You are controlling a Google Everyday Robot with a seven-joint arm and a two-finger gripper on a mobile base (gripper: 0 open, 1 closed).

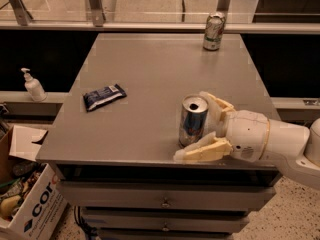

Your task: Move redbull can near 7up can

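The redbull can, slim, blue and silver with an open silver top, stands upright near the front edge of the grey table. My gripper reaches in from the right with its cream fingers open on either side of the can. One finger lies in front of the can and the other behind it. The 7up can, silver-white with green markings, stands upright at the far right corner of the table, well apart from the redbull can.
A dark blue snack packet lies on the table's left part. A white pump bottle stands on a ledge to the left. A cardboard box sits on the floor at lower left. A metal rail runs behind the table.
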